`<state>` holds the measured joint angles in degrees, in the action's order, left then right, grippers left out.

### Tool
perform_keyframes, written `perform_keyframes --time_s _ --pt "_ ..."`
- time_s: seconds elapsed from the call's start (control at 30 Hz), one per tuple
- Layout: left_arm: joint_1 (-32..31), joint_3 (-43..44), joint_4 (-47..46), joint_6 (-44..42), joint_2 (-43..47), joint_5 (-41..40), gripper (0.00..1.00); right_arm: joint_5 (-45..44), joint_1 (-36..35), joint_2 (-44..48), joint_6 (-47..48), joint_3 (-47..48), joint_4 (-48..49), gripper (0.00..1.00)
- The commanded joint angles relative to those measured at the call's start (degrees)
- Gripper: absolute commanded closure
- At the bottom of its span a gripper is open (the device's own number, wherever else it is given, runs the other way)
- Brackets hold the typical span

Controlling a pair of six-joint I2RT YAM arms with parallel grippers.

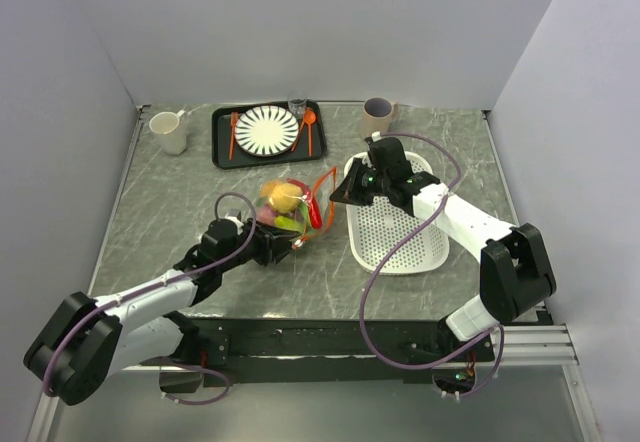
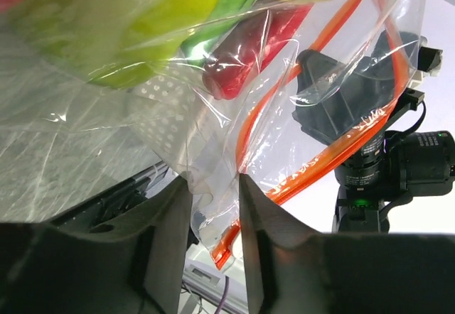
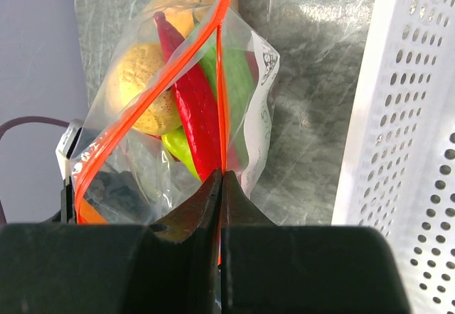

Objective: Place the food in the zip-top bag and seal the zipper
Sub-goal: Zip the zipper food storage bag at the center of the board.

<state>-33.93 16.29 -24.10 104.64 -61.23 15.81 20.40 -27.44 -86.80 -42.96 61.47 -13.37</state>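
Food (image 1: 285, 200) looks bagged, sealing due: right fingers (image 3: 192, 214) clench the zipper (image 3: 219, 79); left fingers (image 2: 163, 222), parted astride the zip-top bag (image 2: 227, 136), should clamp next.

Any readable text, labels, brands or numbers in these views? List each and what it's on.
Nothing legible in any view.
zip-top bag: small dark print near its corner, too small to read.
plate, basket, white mug, beige mug: no lettering visible.
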Motion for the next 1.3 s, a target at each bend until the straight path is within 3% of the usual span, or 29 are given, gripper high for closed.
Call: perform_keyframes --time_s 0.0,0.3,0.43,0.63,0.8,1.0,1.27 --pt "0.0 0.0 -2.4 0.1 1.7 0.2 0.67 0.1 0.3 3.2 0.7 0.1 0.6 0.95" --pt "0.3 -0.6 0.5 -1.2 4.7 -1.1 0.99 -0.4 0.3 3.0 1.2 0.1 -0.4 0.95" --pt "0.3 -1.3 -1.0 -0.9 3.8 -0.4 0.99 -0.2 0.4 3.0 1.3 -0.1 -0.5 0.91" --pt "0.4 -2.1 -2.2 -1.3 3.6 -0.6 0.99 -2.6 0.4 7.4 1.5 0.7 -4.2 0.46" --pt "0.5 0.6 0.0 -5.3 3.9 -1.7 0.99 -3.7 0.4 14.2 -0.8 -1.9 -6.0 0.34" --pt "0.5 3.7 5.5 -10.2 5.1 -3.6 0.99 1.1 -3.1 21.1 -7.2 -8.5 -2.3 0.32" --pt "0.6 4.3 6.7 -11.3 5.4 -4.2 0.99 3.7 -13.9 17.7 -14.5 -10.4 4.7 0.35"
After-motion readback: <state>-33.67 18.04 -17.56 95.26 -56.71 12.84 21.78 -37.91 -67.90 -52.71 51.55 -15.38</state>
